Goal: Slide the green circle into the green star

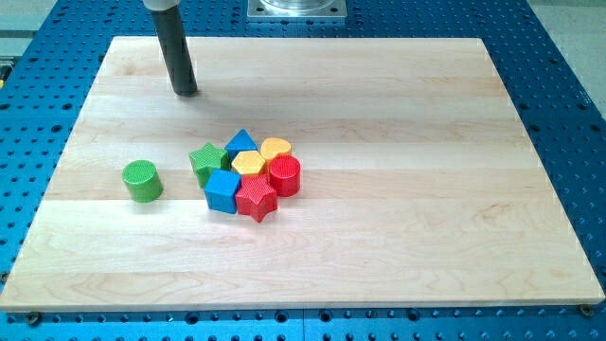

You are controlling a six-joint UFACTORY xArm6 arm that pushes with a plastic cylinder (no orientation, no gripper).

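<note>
The green circle [142, 180] stands alone on the wooden board at the view's left. The green star [207, 161] lies to its right, at the left edge of a tight cluster of blocks, with a gap of bare wood between the two. My tip [186, 92] rests on the board near the view's top left, above and a little right of the green circle, well apart from every block.
The cluster holds a blue triangle [242, 143], a yellow hexagon [249, 162], a yellow heart-like block [276, 149], a red cylinder [285, 175], a blue cube [222, 190] and a red star [256, 198]. The wooden board [398, 218] lies on a blue perforated table [559, 57].
</note>
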